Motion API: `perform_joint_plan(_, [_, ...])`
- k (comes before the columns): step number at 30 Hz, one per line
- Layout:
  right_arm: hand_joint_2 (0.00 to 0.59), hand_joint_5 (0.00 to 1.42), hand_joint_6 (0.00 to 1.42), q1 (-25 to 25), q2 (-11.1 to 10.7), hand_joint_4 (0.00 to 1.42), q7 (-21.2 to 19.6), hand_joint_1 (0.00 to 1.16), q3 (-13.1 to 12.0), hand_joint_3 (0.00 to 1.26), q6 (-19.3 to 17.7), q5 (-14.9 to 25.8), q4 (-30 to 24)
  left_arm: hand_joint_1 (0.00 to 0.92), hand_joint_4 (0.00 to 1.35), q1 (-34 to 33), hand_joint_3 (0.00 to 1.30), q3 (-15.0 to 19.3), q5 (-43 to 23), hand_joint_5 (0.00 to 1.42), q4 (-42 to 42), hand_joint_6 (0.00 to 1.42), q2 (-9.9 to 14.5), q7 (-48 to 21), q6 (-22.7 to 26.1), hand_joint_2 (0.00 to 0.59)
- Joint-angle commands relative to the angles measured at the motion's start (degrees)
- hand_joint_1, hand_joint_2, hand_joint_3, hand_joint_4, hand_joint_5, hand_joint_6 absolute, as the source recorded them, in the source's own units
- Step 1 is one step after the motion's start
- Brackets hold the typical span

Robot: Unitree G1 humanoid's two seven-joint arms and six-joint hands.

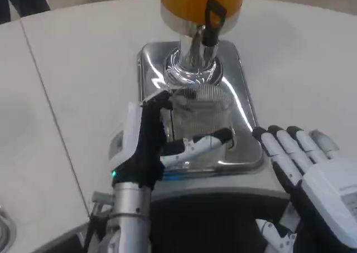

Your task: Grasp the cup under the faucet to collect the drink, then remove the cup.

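At five o'clock the right hand (309,169) hovers spread, holding nothing. The left hand (153,147) clasps the clear cup (201,116) above the chrome tray (245,105) under the faucet (211,24); next, work the tap.

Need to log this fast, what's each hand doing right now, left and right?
Left hand: holding the clear cup above the drink dispenser's chrome base.
Right hand: open, fingers spread, holding nothing.
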Motion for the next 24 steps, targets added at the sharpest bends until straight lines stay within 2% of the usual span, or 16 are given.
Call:
perform_joint_plan(1, [0.542,0.0,0.0,-1.92,0.36,0.0,1.47,0.29,0.03,0.0,0.81,-0.47,0.34,0.684,1.19,-5.76,1.16,-0.72,-0.87,1.42,6.57,1.42,-1.25,3.75,-2.69,0.052])
perform_joint_plan(6, [0.542,0.0,0.0,-4.97,0.85,0.0,2.53,0.29,0.87,0.0,1.78,-1.71,1.7,0.686,1.17,-11.92,1.16,-0.46,-1.42,1.42,15.85,1.42,-2.37,8.19,-3.83,0.057])
perform_joint_plan(13, [0.542,0.0,0.0,-6.39,1.66,0.0,3.15,0.29,1.93,0.0,2.51,-3.23,2.15,0.684,1.14,-17.14,1.15,-2.45,0.26,1.41,26.0,1.42,-3.29,15.71,-5.27,0.064])
perform_joint_plan(17, [0.542,0.0,0.0,-5.87,2.1,0.0,2.75,0.29,1.98,0.0,2.69,-3.65,2.11,0.675,1.11,-19.85,1.09,-3.39,0.3,1.38,30.88,1.42,-2.74,18.52,-5.79,0.08])
perform_joint_plan(20, [0.542,0.0,0.0,-6.07,2.13,0.0,3.23,0.29,2.28,0.0,2.82,-3.78,2.36,0.647,1.12,-21.16,0.99,-4.07,0.15,1.33,34.38,1.42,-2.3,18.94,-5.64,0.092])
perform_joint_plan(22, [0.542,0.0,0.0,-6.38,2.27,0.0,3.45,0.29,2.51,0.0,3.02,-4.02,2.47,0.621,1.02,-21.62,0.85,-4.98,0.5,1.24,35.71,1.4,-2.01,19.59,-5.66,0.1])
perform_joint_plan(24, [0.541,0.0,0.0,-7.19,2.53,0.0,3.71,0.29,2.92,0.0,3.45,-4.28,2.92,0.611,0.73,-21.67,0.64,-6.13,1.07,1.05,36.29,1.22,-1.49,20.06,-5.95,0.101])
